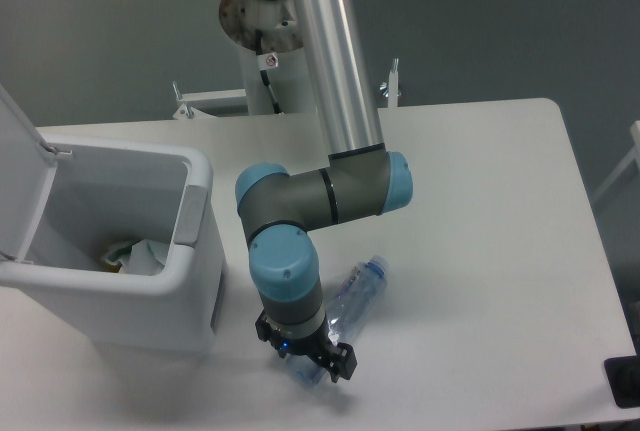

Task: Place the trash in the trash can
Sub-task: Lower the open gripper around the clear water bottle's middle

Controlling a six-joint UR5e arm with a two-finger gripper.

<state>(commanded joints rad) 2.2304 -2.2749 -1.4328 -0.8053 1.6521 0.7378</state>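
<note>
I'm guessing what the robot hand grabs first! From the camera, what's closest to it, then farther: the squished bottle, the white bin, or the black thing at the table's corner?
From the gripper:
1. Bottle, right beneath it.
2. Trash can, to its left in the picture.
3. Black thing, far right edge.

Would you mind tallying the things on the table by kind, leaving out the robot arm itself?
Plastic bottles: 1, the flattened clear bottle lying under the gripper.
Trash cans: 1, the white bin with its lid up.
Crumpled items in the bin: at least 1, the crumpled trash; the rest is hidden.
Total: 3 seen.
</note>
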